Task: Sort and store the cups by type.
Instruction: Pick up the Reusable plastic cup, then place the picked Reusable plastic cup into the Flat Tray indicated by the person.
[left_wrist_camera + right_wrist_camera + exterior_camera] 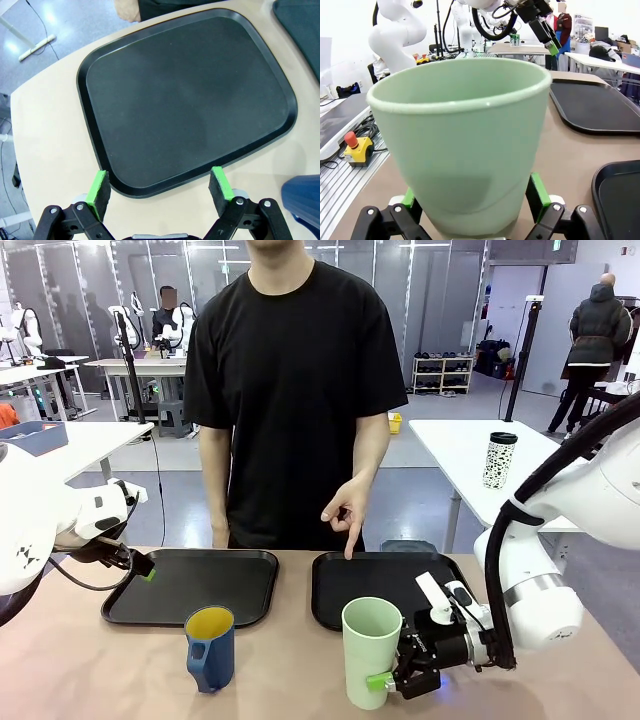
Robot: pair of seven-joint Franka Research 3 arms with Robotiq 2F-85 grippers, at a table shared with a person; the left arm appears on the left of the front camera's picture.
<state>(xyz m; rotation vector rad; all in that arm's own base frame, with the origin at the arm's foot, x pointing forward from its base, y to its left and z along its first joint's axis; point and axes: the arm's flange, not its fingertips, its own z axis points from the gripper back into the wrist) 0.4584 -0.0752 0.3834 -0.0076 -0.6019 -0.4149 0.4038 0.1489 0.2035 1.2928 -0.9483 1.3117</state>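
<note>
A tall pale green tumbler stands upright on the table's front right. My right gripper is open, with one green pad on either side of the tumbler's base; I cannot tell whether the pads touch it. A dark blue mug with a yellow inside stands to the tumbler's left, its edge also at the corner of the left wrist view. My left gripper hangs open and empty over the near edge of the left black tray, to the left of the mug.
Two black trays lie side by side, left and right. A person stands at the far side, one finger pointing down at the right tray. A speckled travel cup stands on another table behind.
</note>
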